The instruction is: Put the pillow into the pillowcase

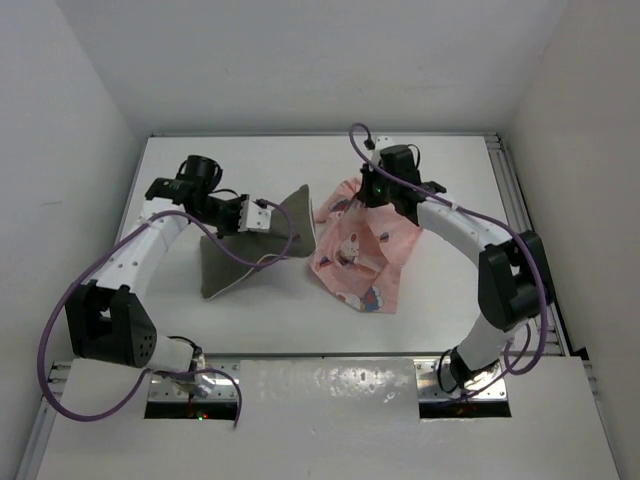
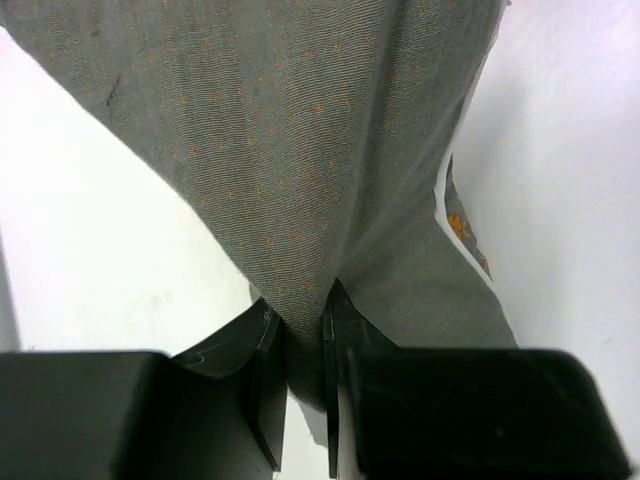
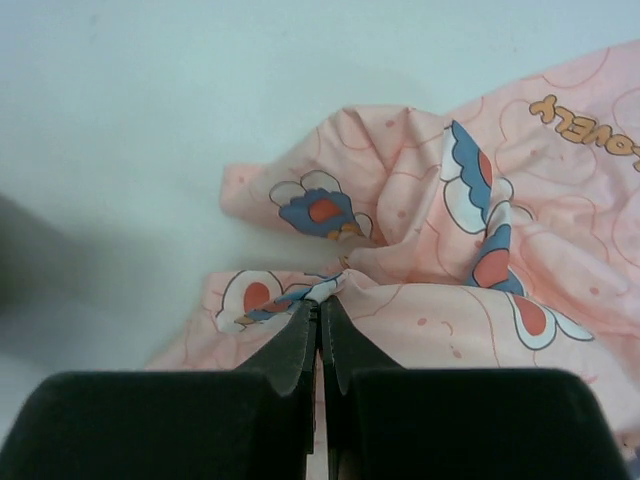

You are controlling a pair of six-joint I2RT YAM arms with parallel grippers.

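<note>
Near centre, left pincer (image 1: 268, 215) grips seemingly raised pillow (image 1: 225, 265); right pincer (image 3: 320, 300) nips pillowcase (image 1: 355, 260).

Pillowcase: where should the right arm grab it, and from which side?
Probably a raised fold at the far edge of the pillowcase, coming down from above. It's thin fabric lying crumpled on the table, so only the ridges offer a pinch. The right gripper is shut on one such fold.

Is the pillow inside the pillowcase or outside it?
Outside. The grey pillow, pinched by the left gripper, sits beside the pink pillowcase, whose fabric the right gripper pinches.
</note>
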